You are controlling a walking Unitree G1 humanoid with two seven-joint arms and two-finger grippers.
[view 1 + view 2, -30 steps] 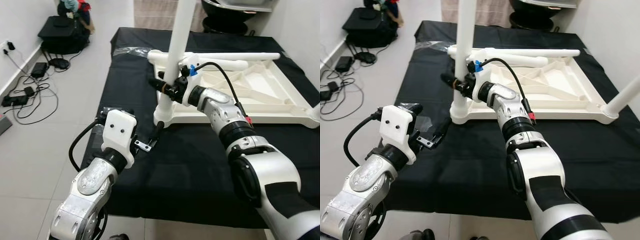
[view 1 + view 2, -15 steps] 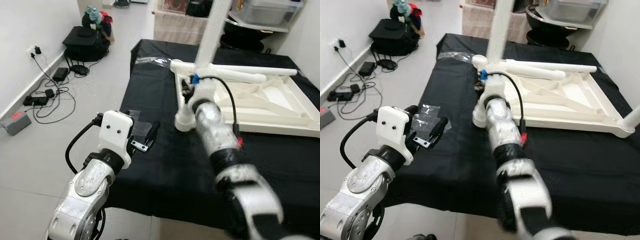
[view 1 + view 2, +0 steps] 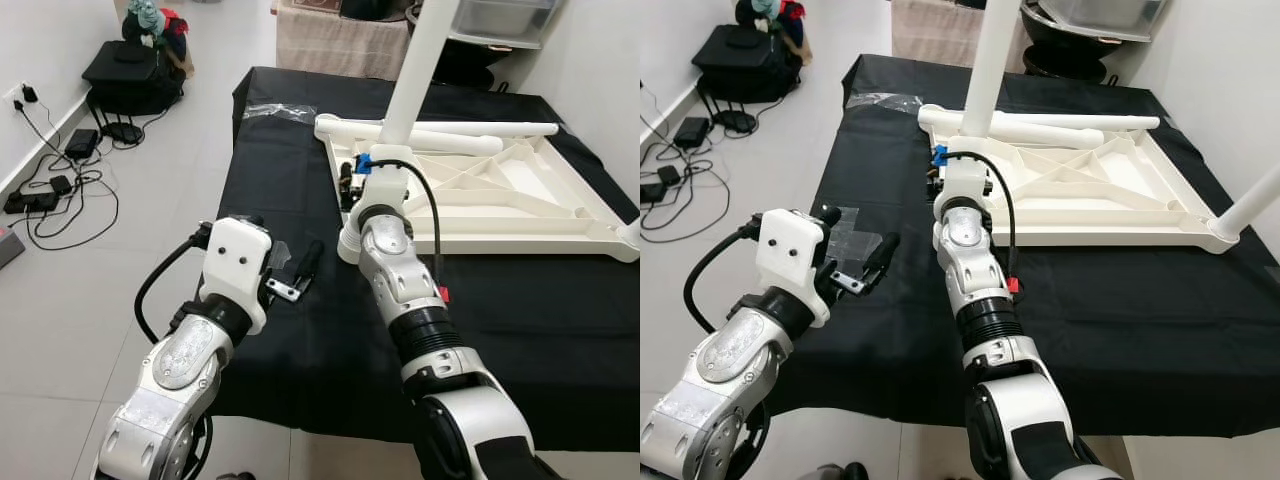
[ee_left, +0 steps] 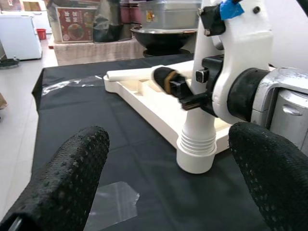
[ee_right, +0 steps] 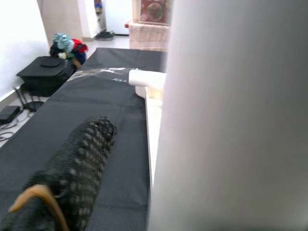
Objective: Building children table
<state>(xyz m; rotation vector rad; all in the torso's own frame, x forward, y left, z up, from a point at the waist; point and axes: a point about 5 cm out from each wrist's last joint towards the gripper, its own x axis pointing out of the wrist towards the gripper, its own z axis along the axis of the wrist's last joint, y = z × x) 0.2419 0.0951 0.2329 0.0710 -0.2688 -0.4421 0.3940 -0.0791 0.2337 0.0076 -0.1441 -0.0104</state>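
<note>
Legs go onto the upside-down white plastic table top (image 3: 520,195) that lies on the black cloth (image 3: 300,330) in the upper right of the left eye view. One tall white round table leg (image 3: 405,95) stands up at the near left corner, in its ribbed socket (image 4: 195,151). The right gripper (image 3: 347,185) sits at the bottom of this leg, near the middle of the frame. In the right wrist view one black finger (image 5: 72,168) lies beside the leg, but whether the fingers are closed on it cannot be told. The left gripper (image 3: 298,272) hovers low over the cloth at the left of the middle, and its two fingers are wide apart with nothing in them. A loose white leg (image 3: 450,130) lies across the top, and clear plastic bags (image 3: 275,110) lie on the cloth. To do this step well, the right arm should probably keep the leg straight up and push or turn it slowly, so it does not tip.
</note>
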